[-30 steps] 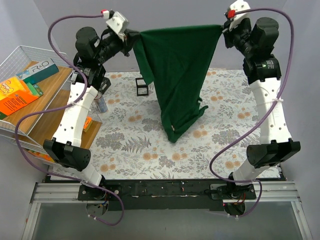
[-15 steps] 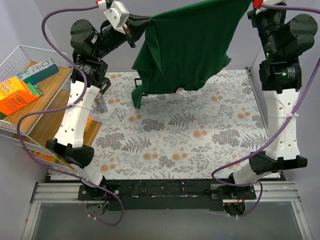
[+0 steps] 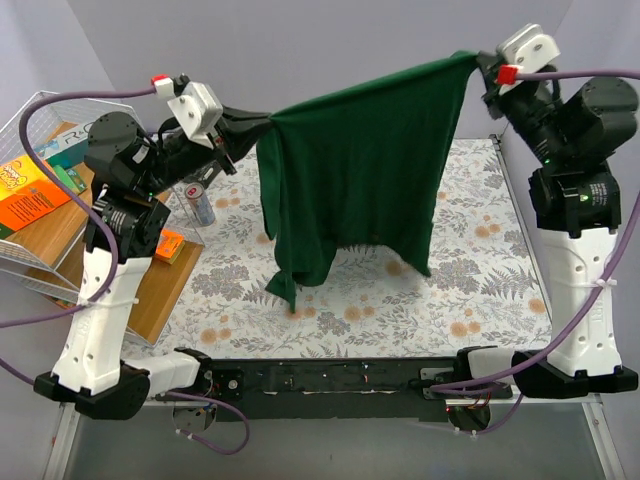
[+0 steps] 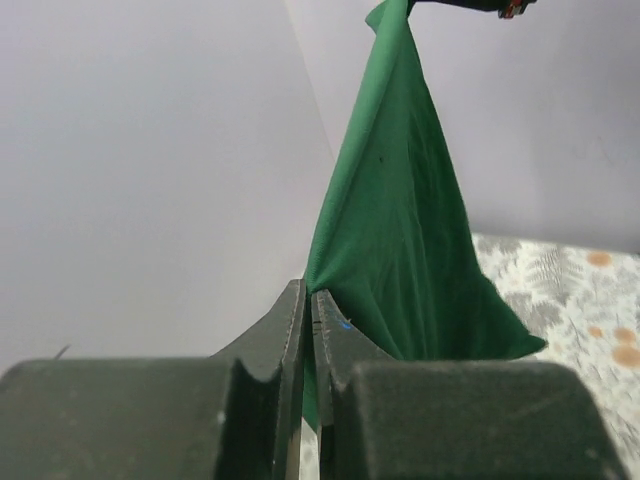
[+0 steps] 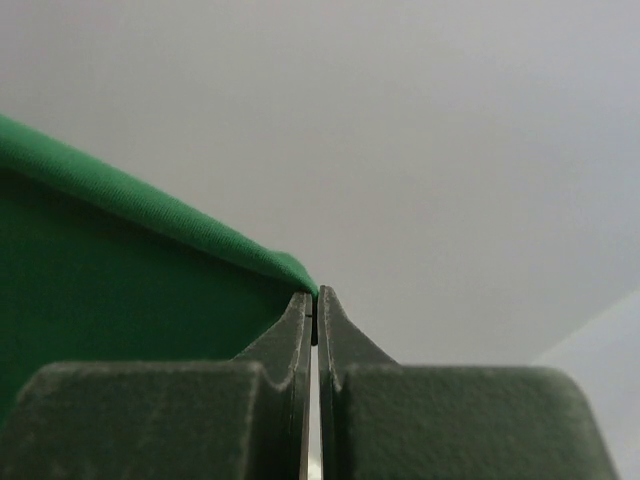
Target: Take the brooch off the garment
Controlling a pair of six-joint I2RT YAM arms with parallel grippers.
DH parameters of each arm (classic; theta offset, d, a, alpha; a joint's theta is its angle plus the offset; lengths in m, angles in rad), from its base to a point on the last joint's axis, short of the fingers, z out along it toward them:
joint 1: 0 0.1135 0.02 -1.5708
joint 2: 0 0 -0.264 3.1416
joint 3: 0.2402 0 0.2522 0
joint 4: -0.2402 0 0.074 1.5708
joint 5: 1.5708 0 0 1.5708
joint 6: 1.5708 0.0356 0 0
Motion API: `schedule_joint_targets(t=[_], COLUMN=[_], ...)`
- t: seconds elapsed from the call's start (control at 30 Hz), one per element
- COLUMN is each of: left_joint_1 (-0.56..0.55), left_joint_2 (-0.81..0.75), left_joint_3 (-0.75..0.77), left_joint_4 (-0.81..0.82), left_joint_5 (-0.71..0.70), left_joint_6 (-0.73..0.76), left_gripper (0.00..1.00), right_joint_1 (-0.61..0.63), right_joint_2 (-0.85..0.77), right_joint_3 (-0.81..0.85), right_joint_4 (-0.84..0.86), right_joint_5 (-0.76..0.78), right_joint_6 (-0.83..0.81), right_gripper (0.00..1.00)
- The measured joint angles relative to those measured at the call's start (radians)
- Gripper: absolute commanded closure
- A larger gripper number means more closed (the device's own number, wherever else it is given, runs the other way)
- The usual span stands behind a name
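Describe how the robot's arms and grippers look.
The left arm and right arm have white shells, black joints and purple cables. Each wrist carries a white camera block with a red tab. The left gripper and right gripper have dark, tapered fingers.

Surface: table [image 3: 470, 300], covered by a floral-printed cloth | Left side: a can [image 3: 200, 206] is stood upright | Left edge: a wooden board [image 3: 165, 295] is laid flat
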Motion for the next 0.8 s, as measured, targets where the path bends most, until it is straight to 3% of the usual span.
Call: schedule_joint_targets(t=[0.17, 0.27, 0.3, 0.4, 0.53, 0.67, 0.73, 0.8], left_joint_1=[0.005, 0.012, 0.014, 0.016, 0.016, 0.016, 0.016, 0.016], left_joint_2=[-0.116, -0.211, -0.241, -0.282, -0.275, -0.189, -0.138, -0.092], left_joint_3=[-0.190, -0.388, -0.455, -0.565, -0.637, -0.642, -0.642, -0.640], left_joint_4=[-0.143, -0.267, -0.317, -0.425, -0.549, -0.610, -0.622, -0.634], left_joint_5=[-0.072, -0.132, -0.149, -0.174, -0.189, -0.196, -0.206, -0.209], left_joint_6=[0.078, 0.148, 0.175, 0.229, 0.270, 0.285, 0.288, 0.298], left_gripper=[1.00, 1.00, 1.00, 1.00, 1.00, 1.00, 0.61, 0.38], right_joint_1=[0.046, 0.125, 0.155, 0.202, 0.158, -0.003, -0.062, -0.085], right_joint_2=[-0.036, -0.004, 0.016, 0.063, 0.083, 0.085, 0.106, 0.148], right_joint_3=[-0.232, -0.373, -0.423, -0.500, -0.535, -0.593, -0.648, -0.705], right_joint_4=[-0.050, -0.112, -0.136, -0.197, -0.261, -0.297, -0.344, -0.403], right_joint_5=[-0.110, -0.146, -0.156, -0.163, -0.173, -0.201, -0.185, -0.176], right_joint_6=[0.057, 0.072, 0.072, 0.082, 0.074, 0.003, -0.067, -0.142], right_gripper=[0.99, 0.70, 0.53, 0.42, 0.41, 0.43, 0.44, 0.42])
